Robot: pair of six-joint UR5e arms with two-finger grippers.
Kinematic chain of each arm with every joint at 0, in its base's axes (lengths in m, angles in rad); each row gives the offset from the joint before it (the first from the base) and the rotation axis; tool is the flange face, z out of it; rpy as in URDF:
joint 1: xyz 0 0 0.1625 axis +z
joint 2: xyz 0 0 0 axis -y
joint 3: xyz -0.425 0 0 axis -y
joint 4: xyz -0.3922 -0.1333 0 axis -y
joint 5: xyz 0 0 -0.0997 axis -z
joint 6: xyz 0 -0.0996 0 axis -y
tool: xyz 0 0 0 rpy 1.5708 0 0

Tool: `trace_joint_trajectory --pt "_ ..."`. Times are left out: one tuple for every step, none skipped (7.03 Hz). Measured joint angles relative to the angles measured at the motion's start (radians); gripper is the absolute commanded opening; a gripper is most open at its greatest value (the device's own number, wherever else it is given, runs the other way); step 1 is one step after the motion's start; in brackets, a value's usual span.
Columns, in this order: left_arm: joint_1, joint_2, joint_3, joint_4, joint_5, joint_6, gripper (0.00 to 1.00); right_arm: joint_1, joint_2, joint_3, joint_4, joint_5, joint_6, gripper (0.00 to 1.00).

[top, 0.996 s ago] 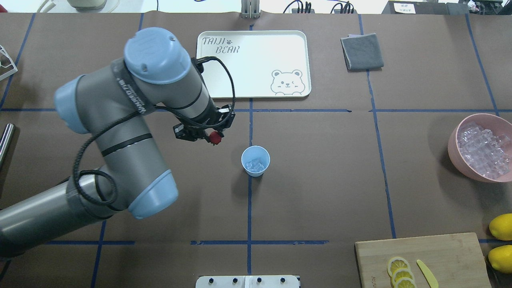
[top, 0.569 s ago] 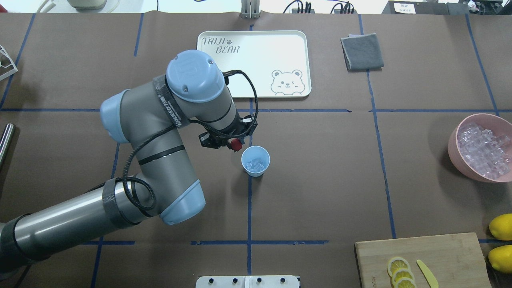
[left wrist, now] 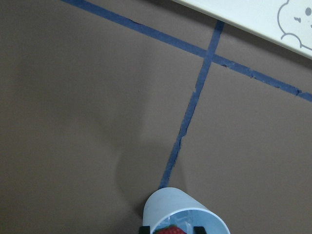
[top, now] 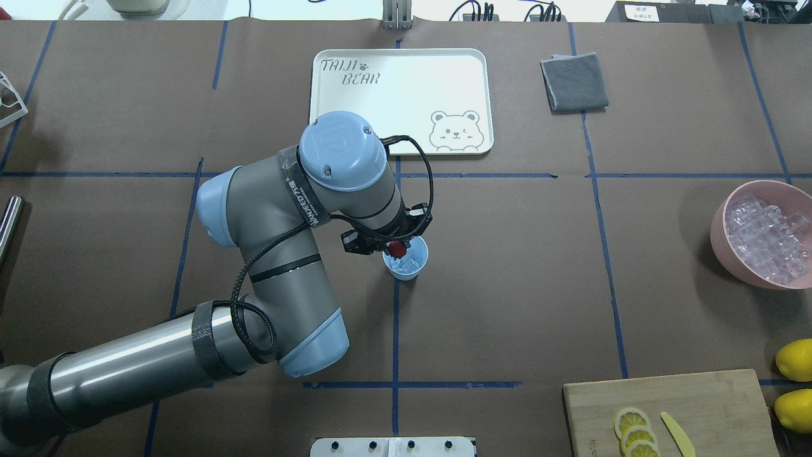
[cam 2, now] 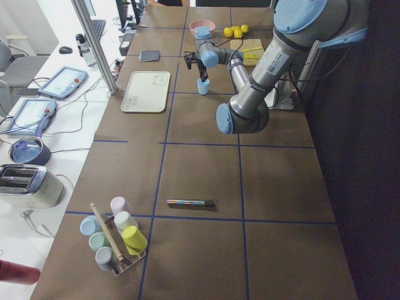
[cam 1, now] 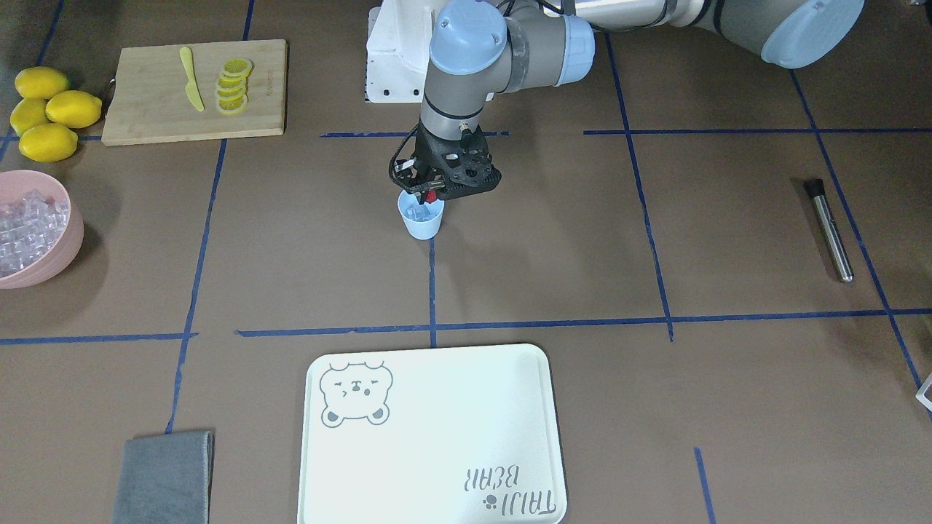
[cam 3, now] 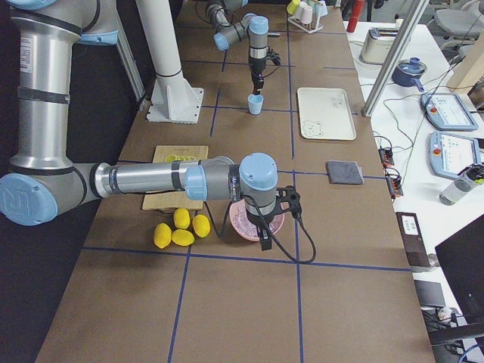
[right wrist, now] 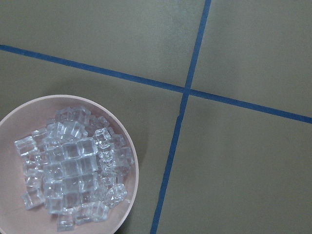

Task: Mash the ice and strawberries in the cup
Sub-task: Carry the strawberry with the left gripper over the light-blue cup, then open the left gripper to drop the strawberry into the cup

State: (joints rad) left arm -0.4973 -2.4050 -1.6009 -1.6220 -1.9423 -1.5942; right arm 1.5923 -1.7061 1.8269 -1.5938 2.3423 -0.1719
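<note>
Looking down on a pink bowl [right wrist: 24,122] of ice cubes [right wrist: 73,165] at lower left, crossed blue tape [right wrist: 180,117] on the tabletop [right wrist: 243,170].

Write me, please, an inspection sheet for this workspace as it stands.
Surface: table, brown cover, blue tape grid.
Job's things: cup holds ice; strawberry held over its mouth.
Clutter: tray, cloth, bowl of cubes, lemons, board with slices and knife, metal rod, cup rack.
Grippers: left pincer shut on strawberry; right pincer beside bowl, state unclear.
Cables: black cable loops at left wrist.
Surroundings: tablets and toaster on side bench.
</note>
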Motion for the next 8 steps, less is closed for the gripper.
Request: trace_joint_trajectory --pt "0.010 -0.002 0.000 -0.001 0.000 -0.001 0.07 0.000 0.001 0.000 0.000 0.000 0.001 0.99" --pt "0.017 -0.004 0.001 -0.002 0.000 -0.001 0.16 0.000 0.002 0.000 0.000 -0.001 0.001 0.99" --pt "0.019 -0.007 0.002 -0.002 0.000 0.001 0.25 0.000 0.003 0.000 0.000 -0.001 0.001 0.99" --pt "0.020 -0.008 0.002 -0.002 0.000 0.003 0.32 0.000 0.004 0.000 0.000 -0.001 0.002 0.99" --pt "0.019 -0.009 0.002 -0.005 0.001 0.004 0.42 0.000 0.004 0.000 0.000 -0.001 0.002 0.99" --pt "0.018 -0.009 0.003 -0.018 0.001 0.005 0.51 0.000 0.006 0.000 0.000 -0.001 0.003 0.99" --pt "0.015 -0.007 0.004 -0.035 0.002 0.006 0.52 0.000 0.007 0.000 0.000 0.000 0.006 0.99" --pt "0.012 -0.006 0.004 -0.044 0.003 0.006 0.53 0.000 0.007 0.000 0.000 0.000 0.008 0.99"
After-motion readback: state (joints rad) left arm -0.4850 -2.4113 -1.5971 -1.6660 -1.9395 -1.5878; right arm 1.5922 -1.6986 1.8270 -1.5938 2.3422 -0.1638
